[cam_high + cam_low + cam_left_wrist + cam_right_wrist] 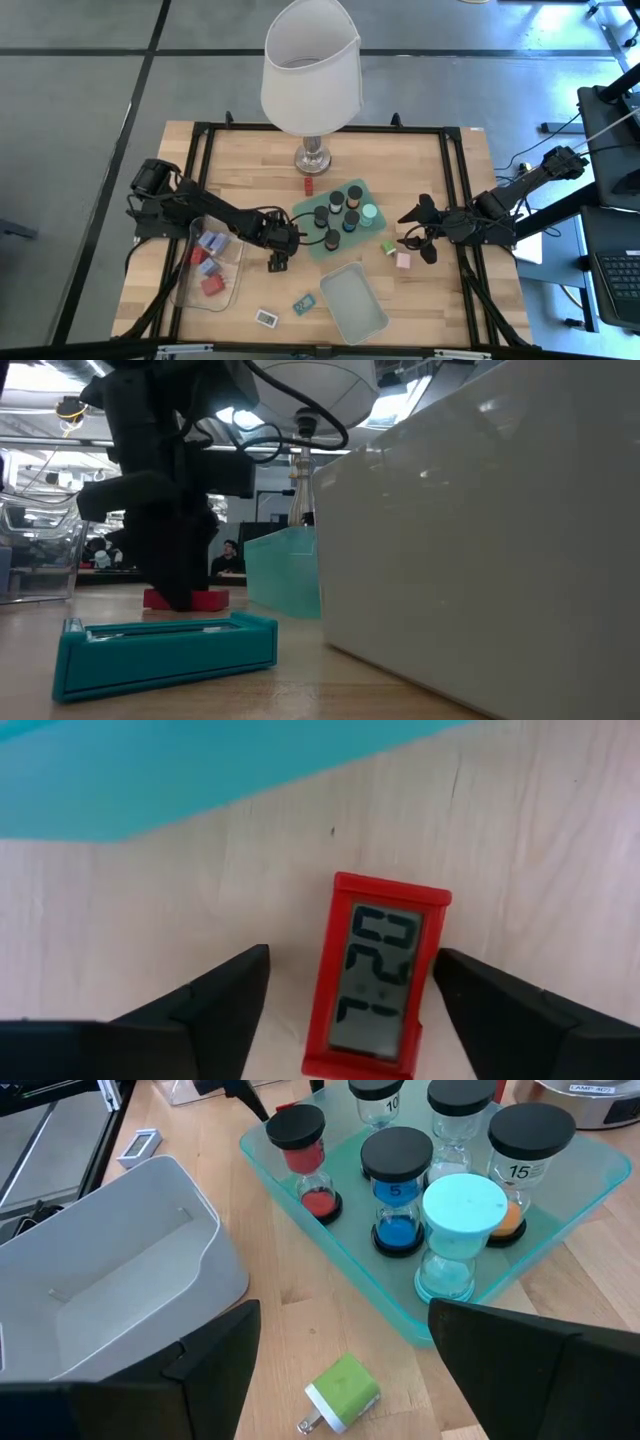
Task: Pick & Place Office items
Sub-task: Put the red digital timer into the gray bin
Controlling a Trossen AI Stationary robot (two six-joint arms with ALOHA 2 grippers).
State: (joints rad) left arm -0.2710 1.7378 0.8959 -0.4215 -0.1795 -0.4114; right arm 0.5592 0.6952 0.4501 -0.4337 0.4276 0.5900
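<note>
A flat red rectangle with a digital display (378, 975) lies flat on the table beside the mint tray. My left gripper (350, 1010) is open, pointing down, with one finger on each side of the rectangle; it also shows over the red rectangle (190, 600) in the low view. My right gripper (425, 238) hovers open near the table's right side, above a green block (340, 1392); a pink block (403, 260) lies beside it. Several sand timers (400, 1190) stand in the mint tray (340, 215). A teal rectangle (165, 650) and a white rectangle (266, 317) lie near the front edge.
A clear bin (210, 265) at the left holds red and blue blocks. A second, pale tray (352, 300) sits near the front edge. The lamp (310, 70) stands at the far edge, with a small red block (309, 185) near its base.
</note>
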